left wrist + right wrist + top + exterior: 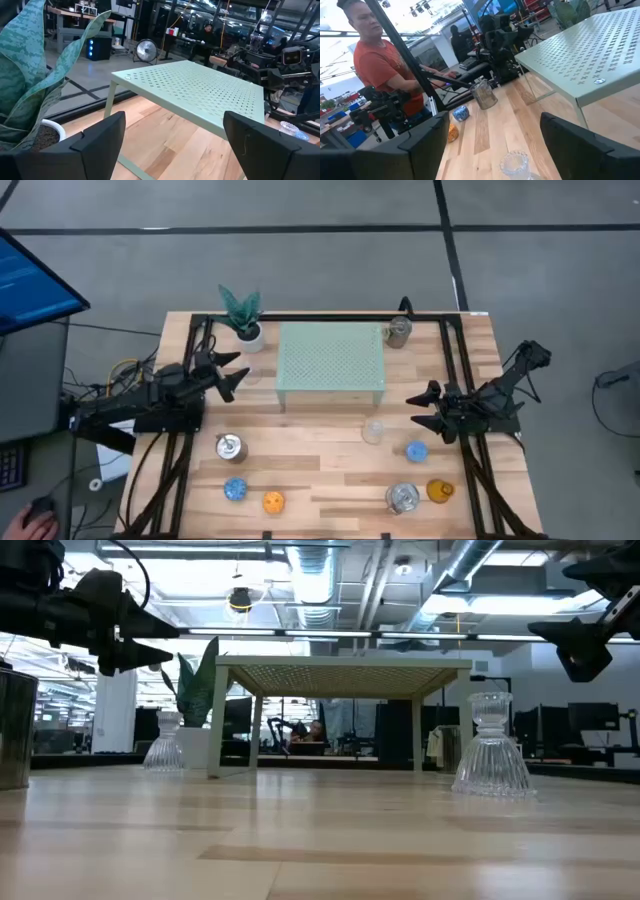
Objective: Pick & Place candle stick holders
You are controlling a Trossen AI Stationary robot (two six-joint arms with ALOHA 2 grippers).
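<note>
Both grippers hung wide apart and gripping nothing: the left gripper [232, 374] hovered off the left edge of the pale green stand [331, 358], beside the potted plant [242, 315], while the right gripper [424, 408] waited off the stand's front right corner.

Plenty was hard to read. One clear glass holder [374, 430] showed only faintly from above, in front of the stand near the right gripper; the low view caught it upright, flared base down [492, 747]. A second clear glass holder [164, 746] stood upright by the plant's white pot in the low view, nearly invisible from overhead. A silver holder [14, 728] was cut off at the low view's left edge.

The other holders stood on the table [330, 480], long axes vertical as far as could be told: a silver one [398, 330] at the stand's back right corner, another [230, 446] front left, a third [402, 498] front right, which might have been lying over. A blue holder [235, 490] and an orange holder [272, 501] sat side by side near the front edge; a second blue holder [416, 450] and an amber holder [439, 491] sat right of centre. A person in an orange shirt [385, 65] stood beyond the table.
</note>
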